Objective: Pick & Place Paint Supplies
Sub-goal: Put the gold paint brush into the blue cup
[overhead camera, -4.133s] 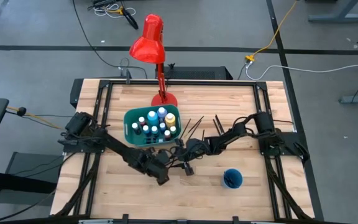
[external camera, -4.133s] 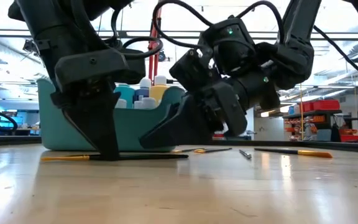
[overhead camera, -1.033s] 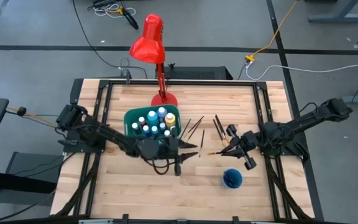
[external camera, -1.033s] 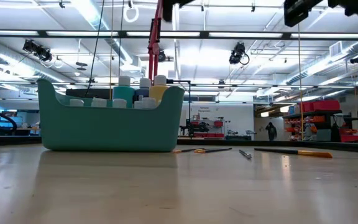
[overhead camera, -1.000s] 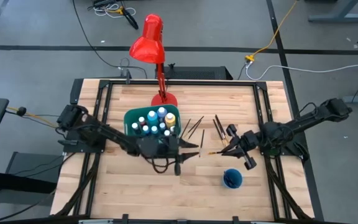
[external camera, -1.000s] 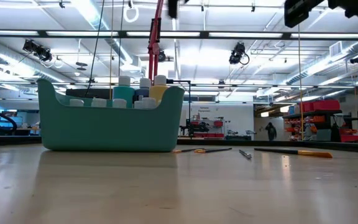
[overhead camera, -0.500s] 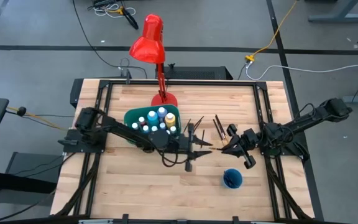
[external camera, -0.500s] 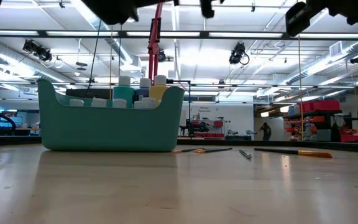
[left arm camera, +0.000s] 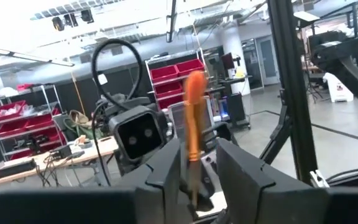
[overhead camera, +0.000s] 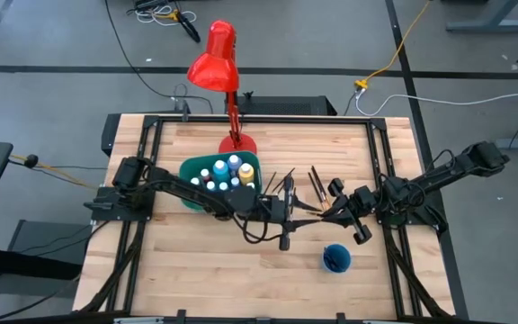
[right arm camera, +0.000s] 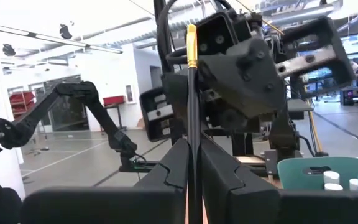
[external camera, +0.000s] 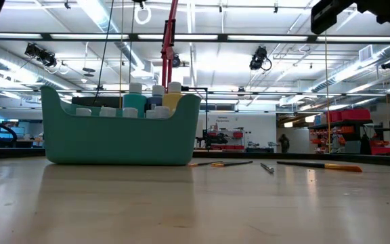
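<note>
Wooden table [overhead camera: 196,261] front bare, left gripper [left arm camera: 194,180] closing around orange end of right gripper's brush [left arm camera: 194,102], right gripper [right arm camera: 193,180] pinching dark brush [right arm camera: 192,106].

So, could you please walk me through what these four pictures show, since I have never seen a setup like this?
This is a robot with two dark arms working at a wooden table. One picture looks straight down from above, one looks level across the tabletop, and two come from cameras on the arms' wrists.

From above, the left gripper and the right gripper nearly meet above the middle of the table. Only the right is shut on a thin paintbrush, which has a dark handle with an orange-gold tip; the left is still open around that tip.

On the table stand a teal bin full of white-capped paint bottles, a red lamp behind it, and a small blue cup near the front. A few loose brushes lie beside the bin.
</note>
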Tool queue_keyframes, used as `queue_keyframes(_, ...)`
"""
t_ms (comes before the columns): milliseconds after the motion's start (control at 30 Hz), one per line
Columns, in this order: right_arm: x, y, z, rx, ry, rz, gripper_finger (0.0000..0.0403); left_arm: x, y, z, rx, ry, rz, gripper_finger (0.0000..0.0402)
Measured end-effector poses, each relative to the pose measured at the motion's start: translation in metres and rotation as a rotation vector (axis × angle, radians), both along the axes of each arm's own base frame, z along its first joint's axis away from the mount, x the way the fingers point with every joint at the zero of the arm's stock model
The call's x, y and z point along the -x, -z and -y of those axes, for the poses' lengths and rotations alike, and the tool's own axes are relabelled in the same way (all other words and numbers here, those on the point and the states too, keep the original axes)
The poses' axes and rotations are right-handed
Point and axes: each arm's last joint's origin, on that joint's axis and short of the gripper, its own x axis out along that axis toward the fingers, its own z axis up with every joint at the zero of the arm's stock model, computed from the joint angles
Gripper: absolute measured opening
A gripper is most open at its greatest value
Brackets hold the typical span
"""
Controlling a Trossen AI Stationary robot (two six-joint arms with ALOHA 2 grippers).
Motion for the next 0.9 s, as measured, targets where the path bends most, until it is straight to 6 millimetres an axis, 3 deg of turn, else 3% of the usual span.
queue_keyframes(267, 0.0, 0.001, 0.0, 0.016, 0.001, -0.007, 0.003, -0.001, 0.0, 0.0, 0.002, -0.001, -0.013, 0.0022)
queue_keyframes(400, -0.001, 0.005, -0.001, 0.067, -0.001, -0.028, 0.0049, -0.001, 0.004, 0.0, 0.029, -0.014, -0.055, 0.0023)
queue_keyframes(700, -0.004, 0.017, 0.005, 0.133, 0.152, -0.146, 0.0136, -0.004, 0.02, -0.003, 0.13, -0.065, -0.231, 0.0024)
queue_keyframes(900, -0.007, 0.021, 0.007, 0.081, 0.105, -0.243, 0.0147, -0.006, 0.028, -0.012, 0.214, -0.034, -0.32, 0.0032)
